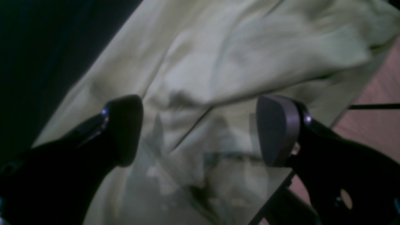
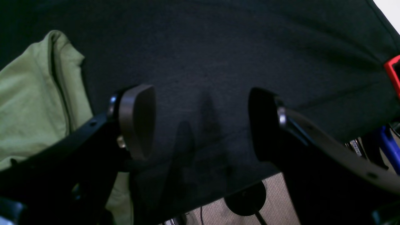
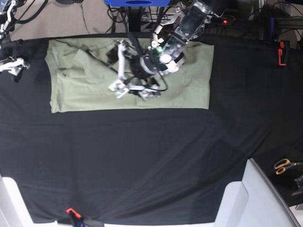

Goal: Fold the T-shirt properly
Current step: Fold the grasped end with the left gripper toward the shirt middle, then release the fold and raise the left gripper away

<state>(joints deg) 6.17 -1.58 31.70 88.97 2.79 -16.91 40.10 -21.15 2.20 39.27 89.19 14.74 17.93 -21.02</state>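
While the left wrist view is blurred, it shows one left tool with its two pads set wide apart and nothing between them, hanging above one pale green T-shirt. Rumpled folds of the shirt fill most of that picture; its outline runs off the top and bottom edges. A strip of dark cloth sits at the left, and a brownish floor shows at the right.

From the right wrist view, one right tool also stands wide with nothing held, over the black tablecloth. Only a corner of the T-shirt shows at the left edge, partly behind the tool's arm. One red clip is cut off at the right.

Seen from the base view, the single T-shirt lies as a wide band near the far edge of the counter. The left tool hovers over its middle, hiding the cloth beneath. The right tool is at the picture's left edge, small and hard to read. One pair of orange-handled scissors lies at the right.
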